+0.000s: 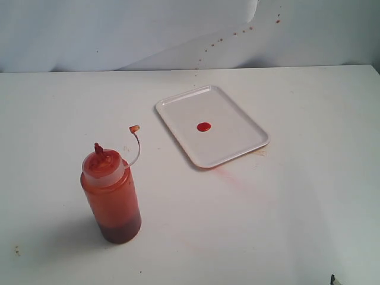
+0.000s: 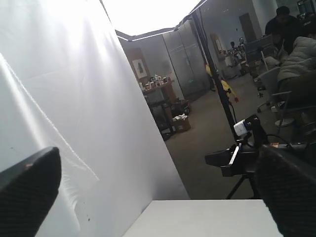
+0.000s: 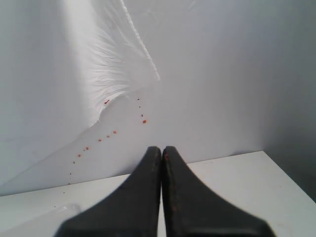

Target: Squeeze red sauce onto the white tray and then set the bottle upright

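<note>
A: What do you count on the desk (image 1: 285,214)?
B: One squeeze bottle (image 1: 111,196) with one tethered cap (image 1: 135,128), and one white tray (image 1: 234,139).
A: And on that tray?
B: One round dot of red sauce (image 1: 203,127).
A: Anything else?
B: Two more: one left hand (image 2: 158,168), one right hand (image 3: 162,150).

Bright diffuse light, soft faint shadows, left wrist view partly overexposed
</note>
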Available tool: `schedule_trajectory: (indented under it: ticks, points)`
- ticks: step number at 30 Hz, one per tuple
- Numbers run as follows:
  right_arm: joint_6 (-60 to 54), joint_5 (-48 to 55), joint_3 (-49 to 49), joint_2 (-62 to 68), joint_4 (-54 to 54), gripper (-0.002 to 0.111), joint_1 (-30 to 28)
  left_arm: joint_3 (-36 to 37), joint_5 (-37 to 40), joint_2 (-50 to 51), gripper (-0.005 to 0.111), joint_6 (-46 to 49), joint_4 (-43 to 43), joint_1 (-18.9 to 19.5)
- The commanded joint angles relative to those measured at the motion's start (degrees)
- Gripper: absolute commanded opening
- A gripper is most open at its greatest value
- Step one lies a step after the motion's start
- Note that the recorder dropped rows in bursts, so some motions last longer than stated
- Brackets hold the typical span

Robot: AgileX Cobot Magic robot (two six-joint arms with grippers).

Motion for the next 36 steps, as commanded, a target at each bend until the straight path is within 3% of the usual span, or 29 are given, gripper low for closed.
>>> schedule_trajectory:
  ticks: [1, 10, 14, 18, 24, 28, 31, 36]
  points:
    - [-0.12, -1.05, 0.41, -0.32, 0.2, 0.0, -0.47, 0.14, -0.06, -1.52, 0.104, -0.74, 0.24, -0.23]
    - [-0.12, -1.05, 0.41, -0.32, 0.2, 0.0, -0.47, 0.14, -0.06, -1.79, 0.103, -1.26, -0.05, -0.23]
    - [-0.12, -1.05, 0.41, -0.32, 0.2, 0.0, -0.47, 0.14, -0.06, -4.16, 0.097, -4.64, -0.19, -0.23]
    - [-0.12, -1.05, 0.41, -0.32, 0.2, 0.0, -0.47, 0.14, 6.15, -8.44, 0.067, -10.67, 0.28, -2.41]
    - [-0.12, -1.05, 0.41, -0.32, 0.2, 0.0, -0.47, 0.14, 14.97, -15.02, 0.001, -16.18, 8.2, -10.55]
    - [-0.12, -1.05, 0.41, -0.32, 0.2, 0.0, -0.47, 0.14, 24.44, -18.59, 0.0, -25.13, 17.69, -15.94]
    - [-0.12, -1.05, 0.41, -0.32, 0.2, 0.0, -0.47, 0.45, 29.42, -20.31, 0.0, -31.93, 18.21, -18.6]
    - [-0.12, -1.05, 0.41, -0.32, 0.2, 0.0, -0.47, 0.45, 31.82, -20.3, 0.0, -31.43, 18.21, -18.91]
